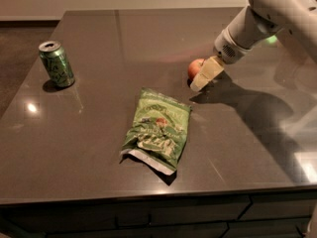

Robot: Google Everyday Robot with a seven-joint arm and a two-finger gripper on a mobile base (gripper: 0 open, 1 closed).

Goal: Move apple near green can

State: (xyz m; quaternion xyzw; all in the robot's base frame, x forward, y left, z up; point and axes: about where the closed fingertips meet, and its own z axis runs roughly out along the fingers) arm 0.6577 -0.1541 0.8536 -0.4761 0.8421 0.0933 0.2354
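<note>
Position of my gripper: low over the right half of the dark counter, at the end of my white arm, which comes in from the upper right corner. Its pale tip points down and left, reaching the counter surface or just short of it.

Jaw state: I cannot tell how far my jaws are open, nor whether they have hold of anything. From this angle the tip reads as one pale block.

The apple: on the counter, right of centre, directly against the left side of my gripper tip. The tip covers its right part, so only the left part shows. Whether there is contact cannot be confirmed.

The green can: upright near the left edge of the counter, silver top upward, well apart from the apple.

Other item: a green chip bag lies flat near the middle of the counter, toward the front edge, between can and apple but nearer the apple. It touches neither.

My arm's shadow falls across the counter to the right of the gripper.
</note>
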